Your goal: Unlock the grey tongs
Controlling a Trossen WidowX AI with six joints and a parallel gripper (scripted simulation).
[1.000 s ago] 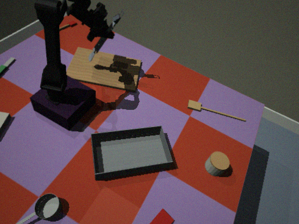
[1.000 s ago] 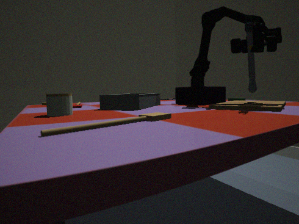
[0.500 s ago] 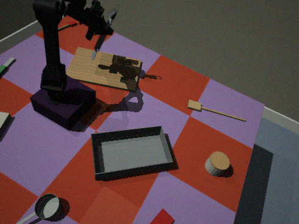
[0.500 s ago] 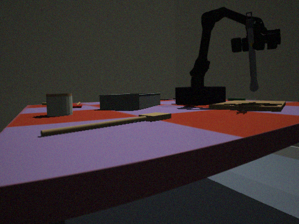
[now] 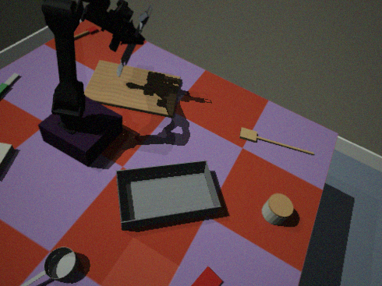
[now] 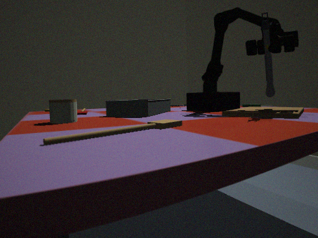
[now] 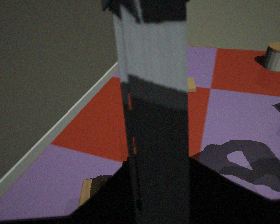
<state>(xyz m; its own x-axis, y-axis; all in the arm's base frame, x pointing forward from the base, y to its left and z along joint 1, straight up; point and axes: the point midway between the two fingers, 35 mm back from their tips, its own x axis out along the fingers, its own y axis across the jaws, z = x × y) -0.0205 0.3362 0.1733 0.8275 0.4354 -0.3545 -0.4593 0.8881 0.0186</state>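
The grey tongs (image 5: 127, 53) (image 6: 269, 69) (image 7: 155, 55) hang in the air, steeply tilted, with the rounded tips low and the hinge end with its small loop high. The gripper (image 5: 137, 36) (image 6: 267, 45) (image 7: 159, 175) is shut on the tongs part way along their length. The two arms look close together; whether the lock is on cannot be told. The wooden board (image 5: 111, 93) (image 7: 86, 192) lies flat on the table, below the tongs in the top view, with the arm's shadow across it. The roasting tin (image 5: 161, 168) (image 6: 126, 109) stands apart with nothing across it.
A wooden brush or spatula (image 5: 249, 134) (image 6: 165, 124) and a jar with a wooden lid (image 5: 277, 210) (image 6: 63, 111) stand or lie beyond the tin. A saucepan (image 5: 60, 263) and a red item (image 5: 207, 278) lie near the front. A red-tipped stick (image 5: 92, 31) lies behind the arm.
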